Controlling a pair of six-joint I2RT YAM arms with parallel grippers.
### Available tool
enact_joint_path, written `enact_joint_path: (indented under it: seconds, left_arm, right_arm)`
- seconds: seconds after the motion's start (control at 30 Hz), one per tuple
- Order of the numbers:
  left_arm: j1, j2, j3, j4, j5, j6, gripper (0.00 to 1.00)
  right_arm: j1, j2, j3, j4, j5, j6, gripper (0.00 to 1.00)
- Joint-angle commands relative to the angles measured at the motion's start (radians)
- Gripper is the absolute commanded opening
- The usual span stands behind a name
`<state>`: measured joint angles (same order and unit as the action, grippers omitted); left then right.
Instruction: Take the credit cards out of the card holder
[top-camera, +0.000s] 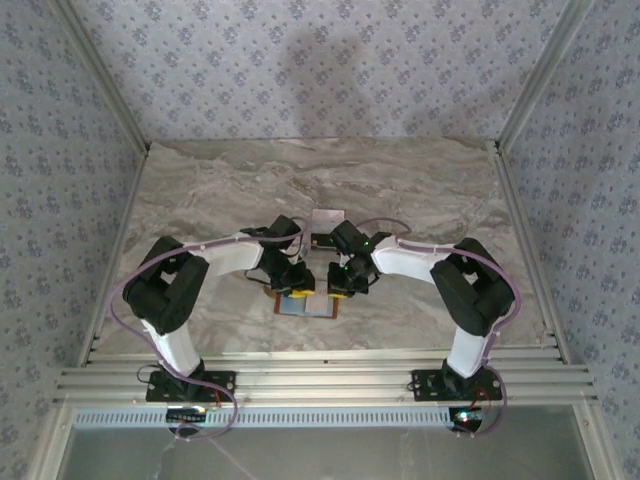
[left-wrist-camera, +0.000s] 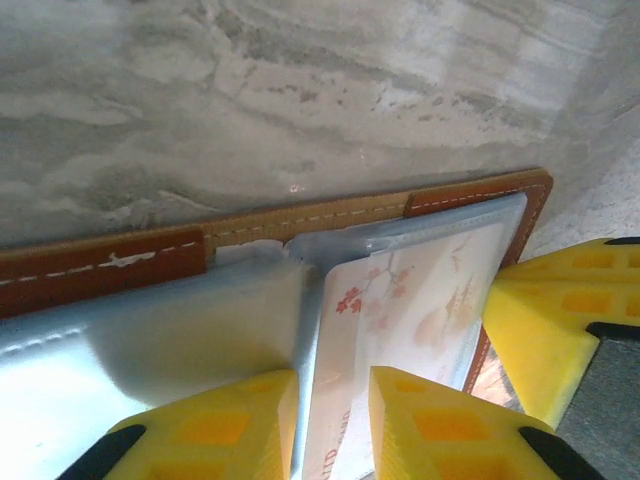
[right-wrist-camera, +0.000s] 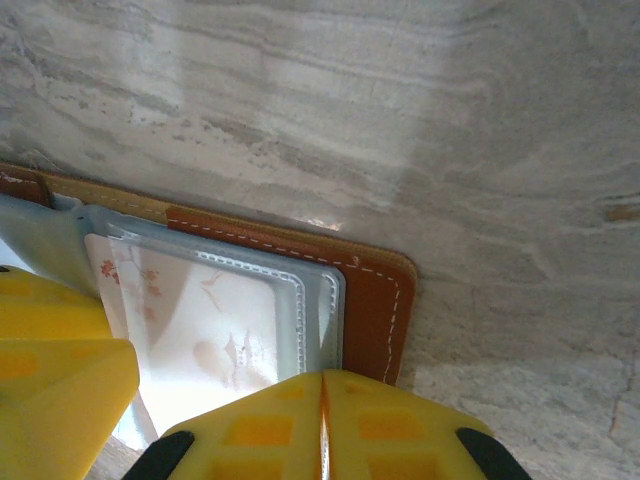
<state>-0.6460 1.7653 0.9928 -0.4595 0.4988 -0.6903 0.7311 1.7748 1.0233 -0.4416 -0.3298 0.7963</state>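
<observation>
While the left hand (left-wrist-camera: 335, 410) sat with fingers slightly apart astride the blossom-printed credit card (left-wrist-camera: 420, 300), the right hand (right-wrist-camera: 322, 400) was pressed shut at the edge of the open card holder (right-wrist-camera: 375, 300) on the worktop (right-wrist-camera: 400, 100). Closing now could pinch the clear sleeve (left-wrist-camera: 180, 330) too, dragging the whole holder along.
</observation>
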Motion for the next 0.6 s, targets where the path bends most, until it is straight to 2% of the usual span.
enact_joint_path:
  seconds: [0.0, 0.37, 0.57]
  left_arm:
    - [0.002, -0.015, -0.006, -0.064, -0.068, 0.035, 0.29]
    - [0.009, 0.01, -0.091, 0.107, 0.064, 0.025, 0.2]
    - [0.04, -0.018, -0.135, 0.165, 0.118, 0.028, 0.23]
  right_arm:
    - [-0.002, 0.012, -0.024, -0.044, 0.024, -0.008, 0.1]
    - [-0.002, 0.011, -0.022, -0.049, 0.025, -0.011, 0.1]
    - [-0.002, 0.01, -0.022, -0.053, 0.026, -0.01, 0.1]
